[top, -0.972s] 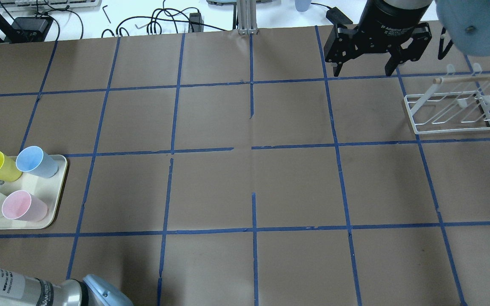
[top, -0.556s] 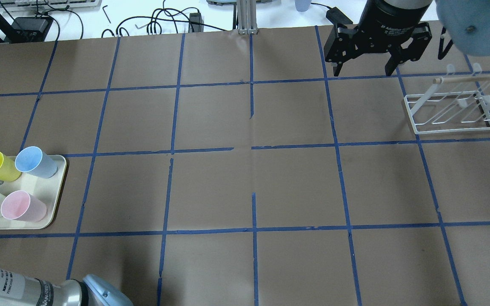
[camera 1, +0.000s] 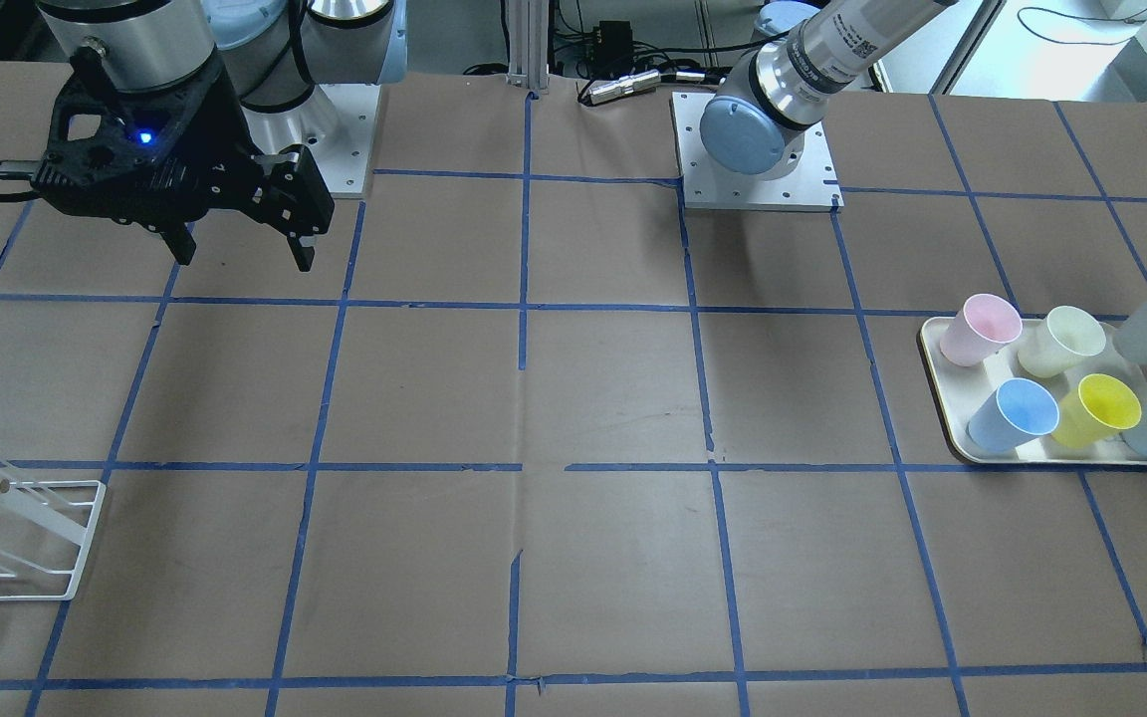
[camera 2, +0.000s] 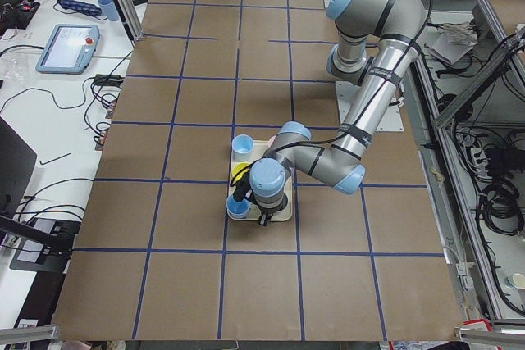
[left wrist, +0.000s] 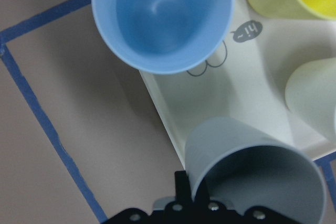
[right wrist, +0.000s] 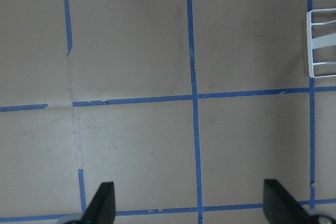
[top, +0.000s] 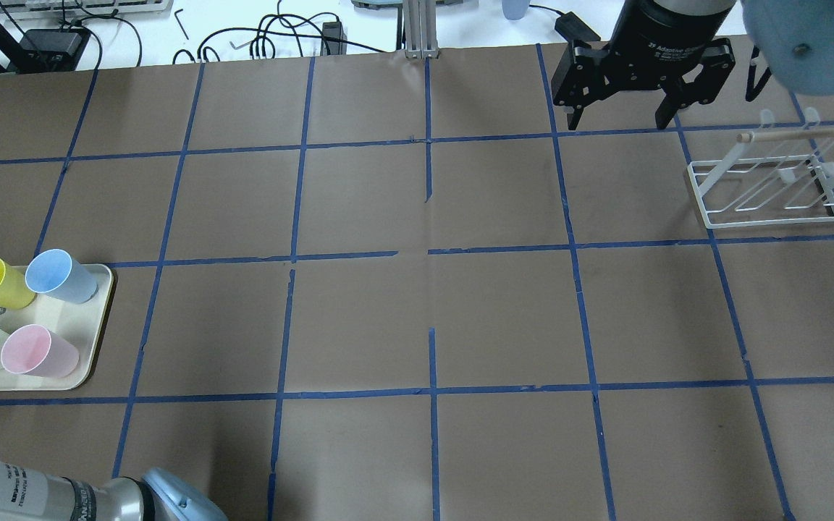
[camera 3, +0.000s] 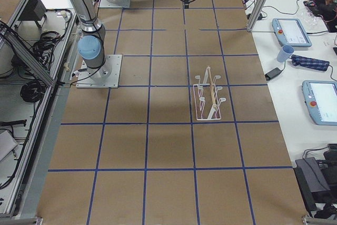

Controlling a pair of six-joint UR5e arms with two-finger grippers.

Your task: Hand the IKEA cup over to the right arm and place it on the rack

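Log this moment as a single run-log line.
left gripper: shut on IKEA cup, tilted at tray edge | right gripper: open, holding nothing | rack: no cup | handover: not yet

Looking down from the wrist, the brown paper-covered table (right wrist: 131, 51) fills nearly everything, crossed by blue tape lines (right wrist: 195, 129) into squares. The right gripper (right wrist: 191, 203) shows only as two black fingertips (right wrist: 103, 201) at the bottom edge, spread wide apart with nothing between them. A corner of the white wire rack (right wrist: 321, 45) pokes in at the right edge.
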